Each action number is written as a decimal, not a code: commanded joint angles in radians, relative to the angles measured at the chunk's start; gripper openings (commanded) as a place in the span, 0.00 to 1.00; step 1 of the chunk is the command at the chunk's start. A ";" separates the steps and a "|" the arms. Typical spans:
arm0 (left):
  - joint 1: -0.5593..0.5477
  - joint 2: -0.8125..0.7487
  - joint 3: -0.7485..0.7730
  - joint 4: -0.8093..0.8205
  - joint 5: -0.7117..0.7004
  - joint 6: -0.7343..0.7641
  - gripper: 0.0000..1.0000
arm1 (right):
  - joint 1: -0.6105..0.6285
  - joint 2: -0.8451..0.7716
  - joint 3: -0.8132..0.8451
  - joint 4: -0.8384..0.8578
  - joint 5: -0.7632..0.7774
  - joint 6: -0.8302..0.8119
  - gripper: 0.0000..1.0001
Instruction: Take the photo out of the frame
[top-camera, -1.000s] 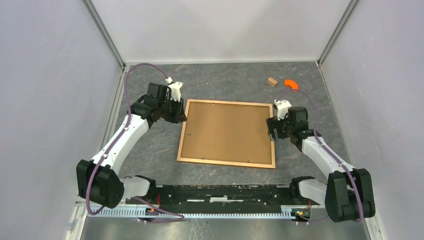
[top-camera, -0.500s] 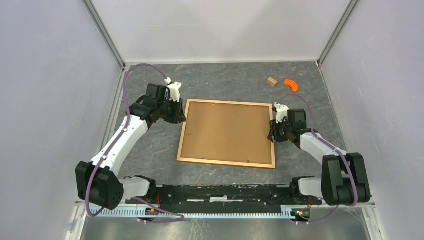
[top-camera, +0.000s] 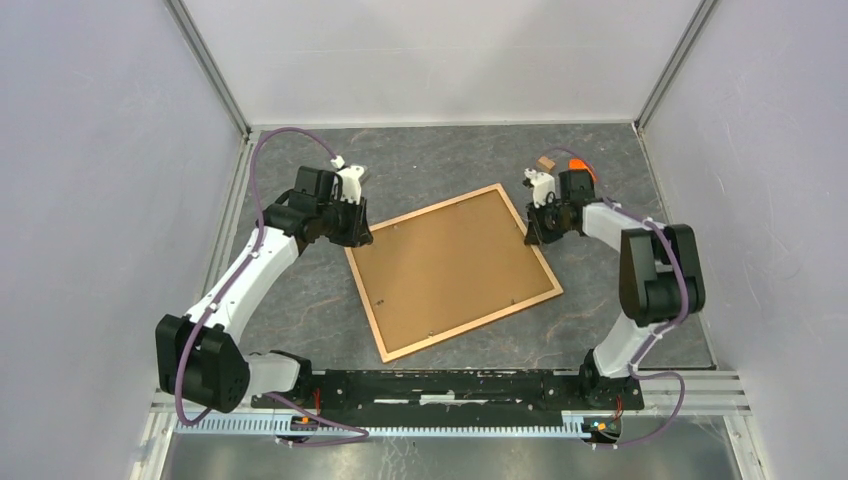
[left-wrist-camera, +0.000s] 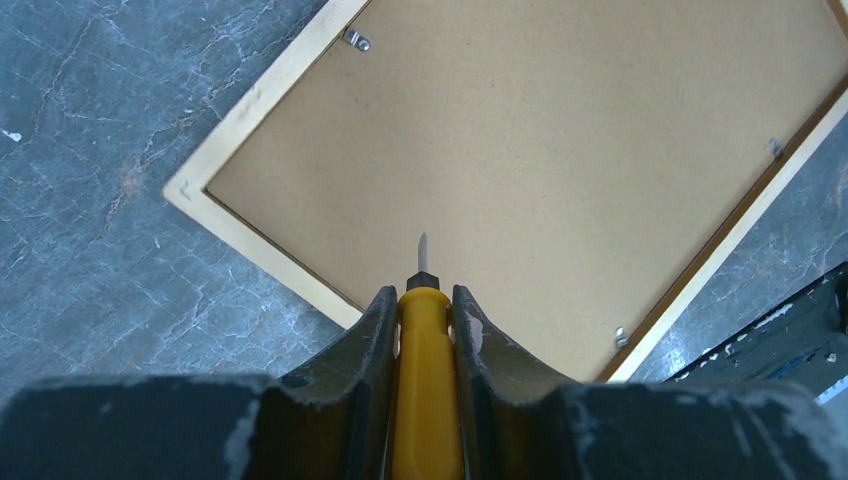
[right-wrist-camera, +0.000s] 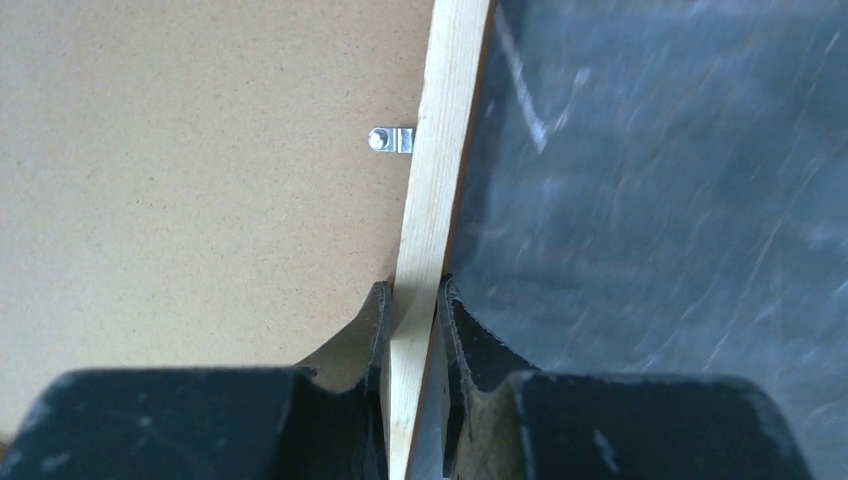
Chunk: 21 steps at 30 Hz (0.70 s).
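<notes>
The frame (top-camera: 472, 324) lies face down on the table, turned askew, with its brown backing board (top-camera: 450, 265) facing up. The photo is hidden under that board. My left gripper (top-camera: 362, 236) hovers at the frame's left corner, shut on a yellow screwdriver (left-wrist-camera: 427, 380) whose tip points over the backing board (left-wrist-camera: 560, 150). My right gripper (top-camera: 533, 232) is at the frame's right side. In the right wrist view my right gripper (right-wrist-camera: 413, 290) is shut on the pale wooden rail (right-wrist-camera: 440, 180) of the frame, near a small metal clip (right-wrist-camera: 390, 139).
A small wooden block (top-camera: 545, 162) and an orange piece (top-camera: 582, 168) lie at the back right, just behind the right wrist. More metal clips (left-wrist-camera: 355, 40) hold the board along the frame's edges. Grey walls close in both sides and the back.
My right gripper closed on the frame's right rail and swung away from me, turning the frame counterclockwise on the table. The left arm with the screwdriver stayed put.
</notes>
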 joint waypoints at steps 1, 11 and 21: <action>0.009 0.014 0.006 0.031 0.035 -0.035 0.02 | 0.013 0.139 0.225 -0.104 0.004 -0.209 0.08; 0.017 0.020 0.002 0.018 0.043 -0.024 0.02 | 0.187 0.357 0.624 -0.297 -0.006 -0.561 0.08; 0.029 0.014 -0.018 0.017 0.059 -0.026 0.02 | 0.265 0.495 0.880 -0.343 0.037 -0.864 0.06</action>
